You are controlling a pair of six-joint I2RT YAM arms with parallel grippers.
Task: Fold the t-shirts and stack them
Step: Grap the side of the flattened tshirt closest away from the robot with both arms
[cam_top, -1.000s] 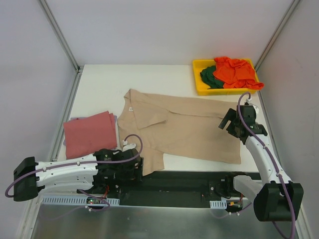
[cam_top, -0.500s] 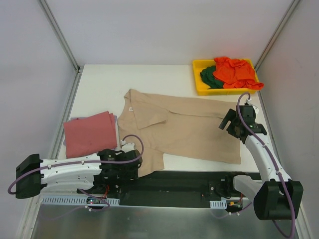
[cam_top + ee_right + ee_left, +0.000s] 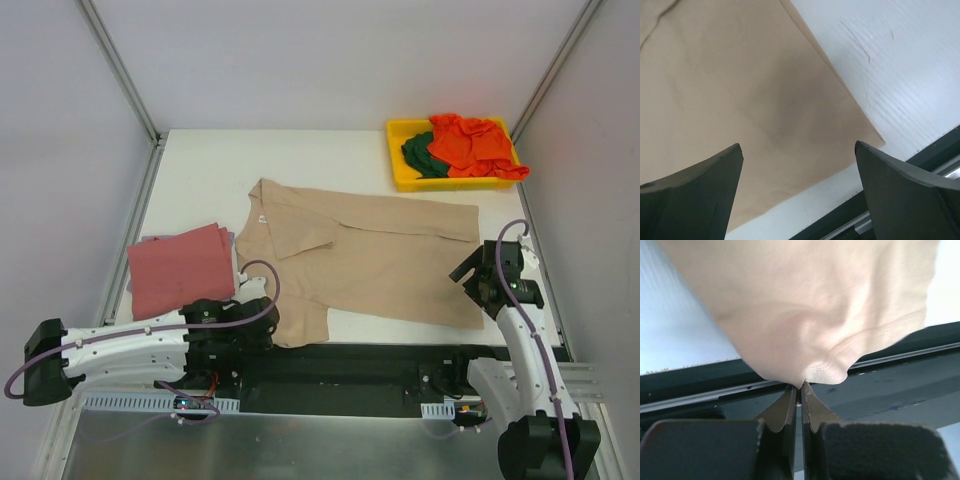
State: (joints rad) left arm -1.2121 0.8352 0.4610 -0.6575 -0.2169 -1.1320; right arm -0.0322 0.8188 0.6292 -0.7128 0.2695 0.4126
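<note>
A large tan t-shirt (image 3: 370,255) lies spread over the middle of the table. My left gripper (image 3: 272,328) is shut on its near left edge. In the left wrist view the jaws (image 3: 799,388) pinch a fold of the tan cloth (image 3: 810,315) at the table's front edge. My right gripper (image 3: 470,278) is open just above the shirt's near right corner. In the right wrist view the gripper (image 3: 797,147) has the tan cloth's corner, white table top and the black rail under it. A folded dusty-red t-shirt (image 3: 180,268) lies at the left on a lavender one (image 3: 150,240).
A yellow bin (image 3: 400,178) at the back right holds orange-red (image 3: 470,145) and dark green (image 3: 420,152) t-shirts. A black rail (image 3: 350,365) runs along the table's near edge. Grey walls close in on both sides.
My left gripper has closed on the tan shirt's near left edge. My right arm has drawn back toward the near edge, from the shirt's right side to its near right corner.
</note>
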